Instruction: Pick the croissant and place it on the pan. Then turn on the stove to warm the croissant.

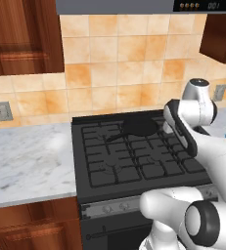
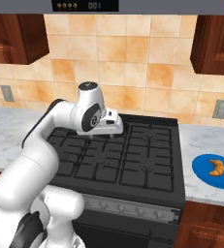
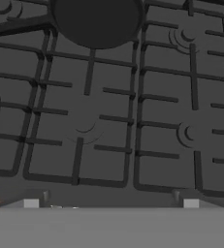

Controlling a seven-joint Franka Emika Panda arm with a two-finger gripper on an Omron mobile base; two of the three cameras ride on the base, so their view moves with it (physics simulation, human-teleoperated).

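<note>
Croissant (image 2: 216, 167) sits on a blue plate (image 2: 200, 172) on the marble desk (image 2: 200, 140), just right of the stove (image 2: 147, 160) and well off to the right of the jaws. Nothing touches it.

Pan (image 1: 140, 127) is on a rear burner, handle running toward the stove's left side. In the hand view it sits at the top edge (image 3: 98, 22), ahead of the jaws, apart from them.

Gripper (image 2: 102, 135) hangs over the stove grates (image 3: 108, 121), pointing down, near the pan. Jaws stand wide, nothing between them. Two light finger tips (image 3: 31, 203) show at the bottom of the hand view, far apart.

Knob strip (image 2: 133, 209) runs along the stove front, below and nearer the base than the jaws.
</note>
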